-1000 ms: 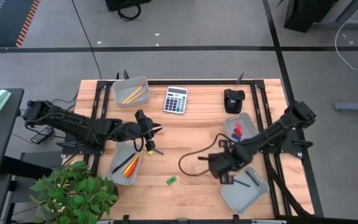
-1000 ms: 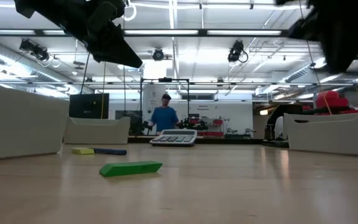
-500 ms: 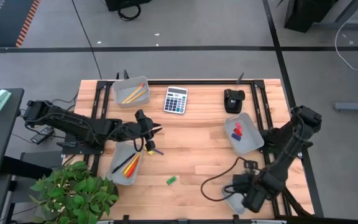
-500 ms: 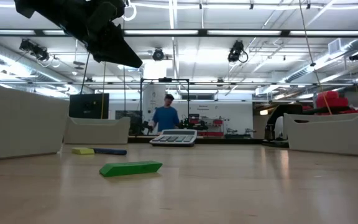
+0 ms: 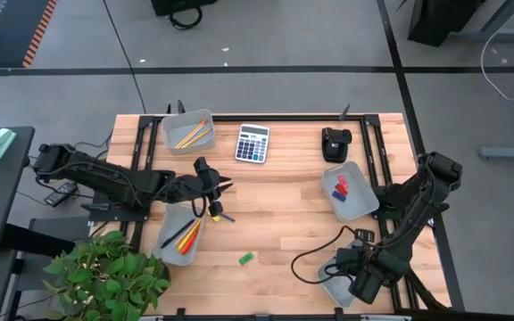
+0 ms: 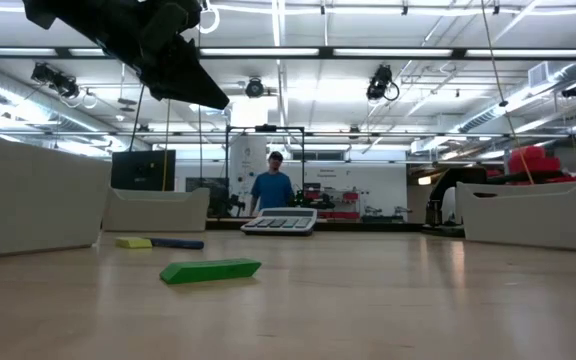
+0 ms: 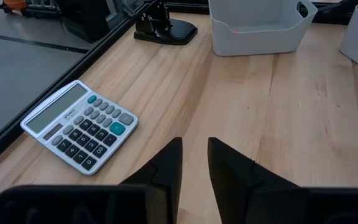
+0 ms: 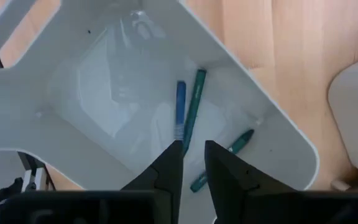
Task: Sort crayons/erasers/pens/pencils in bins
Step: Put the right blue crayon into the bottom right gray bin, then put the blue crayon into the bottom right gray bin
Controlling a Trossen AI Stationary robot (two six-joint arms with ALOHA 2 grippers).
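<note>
Most of the sorting appeared done. Yellow and orange pencils (image 5: 191, 135) lay in the bin (image 5: 173, 125) at the far left corner of the bench (image 5: 284, 201). Crayons (image 5: 188, 235) in orange, yellow and red were gathered in the near left bin (image 5: 164, 254). Red and blue erasers (image 5: 342, 187) rested in the right-hand bin (image 5: 361, 205) beside the black device (image 5: 335, 143). Pens (image 8: 188, 112), blue and teal, lay in the near right bin (image 8: 73, 37), seen close in the right wrist view.

Three items were judged left over. A green eraser (image 5: 247, 259) lay alone on the bare wood near the front edge, and a yellow block and a dark stick, possibly a pen, lay just beside the crayon bin; the stick's kind could not be told for certain. A calculator (image 5: 252, 143) sat at the far edge, outside the sorting.

The right claw (image 8: 192, 163) was poised directly above the pen bin, its fingers nearly together with a narrow gap, nothing held between them. The left claw (image 7: 194, 163) was raised over the bench next to the crayon bin, fingers likewise almost closed and empty, pointed toward the right side.

A person in a blue top (image 6: 271, 188) stood far off in the room behind.
</note>
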